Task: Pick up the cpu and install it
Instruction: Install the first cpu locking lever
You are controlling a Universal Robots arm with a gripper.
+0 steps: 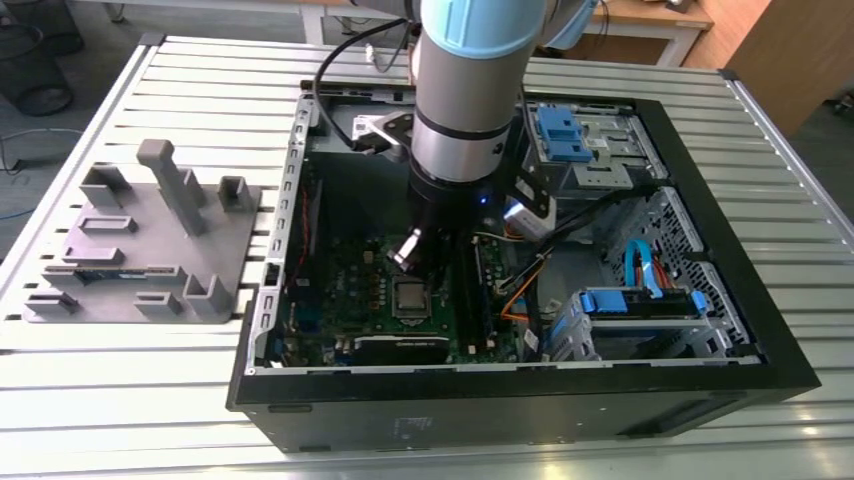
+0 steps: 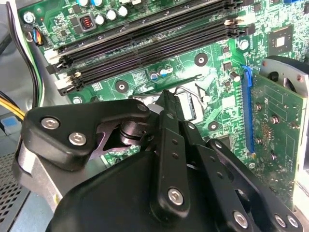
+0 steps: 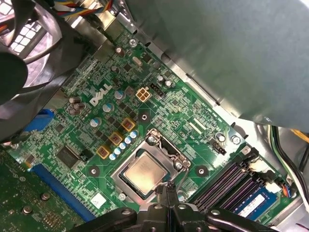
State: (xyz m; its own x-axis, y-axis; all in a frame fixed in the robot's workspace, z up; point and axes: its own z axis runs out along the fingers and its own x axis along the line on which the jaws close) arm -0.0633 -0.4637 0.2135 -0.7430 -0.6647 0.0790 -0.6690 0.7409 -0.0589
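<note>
Hovering my gripper [image 3: 166, 193] just above cpu [image 3: 145, 173], fingertips pinched together, holding nothing. Cpu already lying flat in socket frame [image 3: 161, 145] on green motherboard [image 3: 77, 140], directly below tips. Motherboard sits inside open computer case [image 1: 694, 330]; memory slots [image 2: 145, 43] beside socket.

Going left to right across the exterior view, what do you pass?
Grey fixture block → green motherboard → cpu in its socket → orange cable → blue drive caddy.

Open computer case [image 1: 747, 372], grey fixture block [image 1: 140, 240]
</note>
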